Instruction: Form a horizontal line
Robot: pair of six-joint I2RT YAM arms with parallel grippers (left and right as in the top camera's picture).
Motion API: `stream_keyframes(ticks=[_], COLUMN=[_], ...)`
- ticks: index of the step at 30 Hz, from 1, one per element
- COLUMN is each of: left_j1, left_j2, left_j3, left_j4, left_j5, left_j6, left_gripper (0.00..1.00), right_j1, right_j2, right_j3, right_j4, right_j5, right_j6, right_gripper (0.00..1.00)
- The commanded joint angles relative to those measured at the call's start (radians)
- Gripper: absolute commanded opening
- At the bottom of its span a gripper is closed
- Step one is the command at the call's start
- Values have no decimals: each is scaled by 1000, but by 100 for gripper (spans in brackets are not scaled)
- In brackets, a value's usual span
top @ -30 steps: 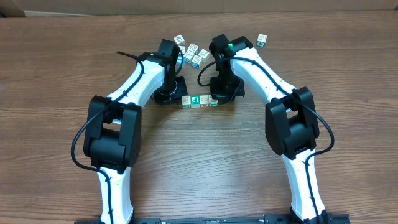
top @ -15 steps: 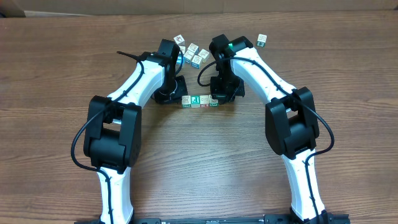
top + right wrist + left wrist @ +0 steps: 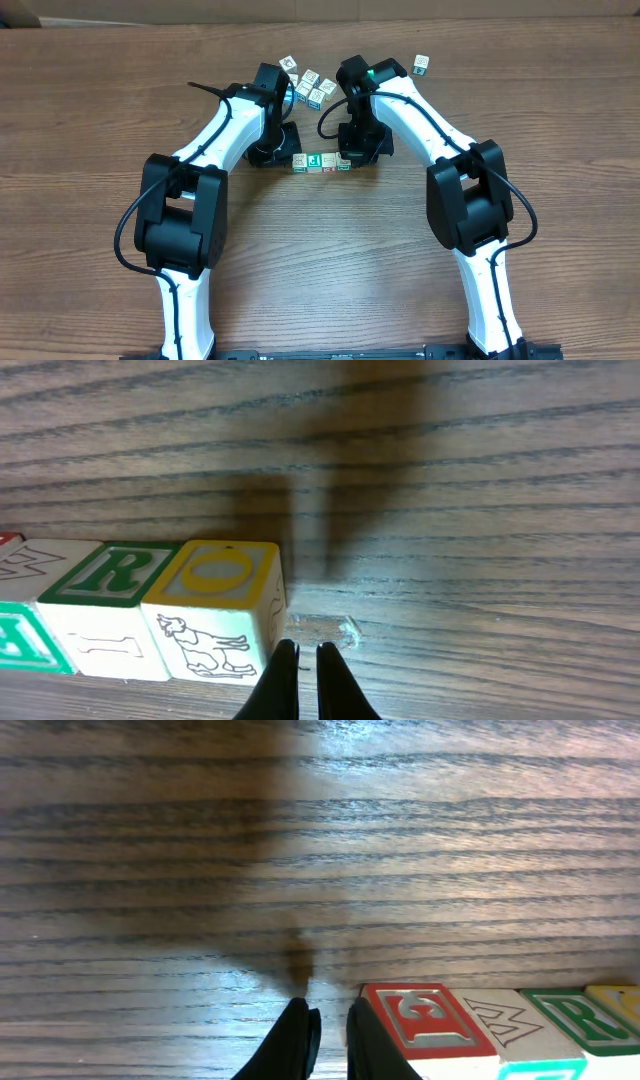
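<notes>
A short straight row of cubes lies on the wooden table between my two arms. In the left wrist view it runs from a red-faced cube through a white one and a green R cube to a yellow one. My left gripper is shut and empty, its right finger against the red cube's end. In the right wrist view the yellow O cube ends the row beside the green R cube. My right gripper is shut and empty, just off that cube's lower right corner.
A loose clump of similar cubes lies behind the arms. A single cube sits at the far right. Both arms bend inward over the row, the left wrist and the right wrist close together.
</notes>
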Motion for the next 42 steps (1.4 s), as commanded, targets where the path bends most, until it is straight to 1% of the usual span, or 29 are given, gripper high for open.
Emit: stream_keyframes(ticks=[1, 3, 7, 17, 22, 42], left_j1=[-13, -13, -13, -15, -15, -15], left_j2=[13, 13, 13, 13, 13, 13], left_j3=[-11, -11, -11, -11, -11, -11], left_j4=[-10, -18, -26, -28, -15, 6], left_j5=[-50, -70, -76, -60, 19, 18], left_j6=[20, 21, 27, 29, 90, 90], left_gripper=[10, 10, 4, 4, 4, 5], right_j1=[6, 5, 5, 5, 5, 6], right_j2=[-20, -20, -20, -20, -20, -20], right_j3=[-3, -3, -3, -3, -3, -3], right_j4=[3, 3, 4, 3, 3, 3], right_j5=[25, 29, 36, 32, 27, -13], right_j6=[4, 4, 4, 4, 4, 4], right_gripper=[4, 5, 5, 4, 4, 4])
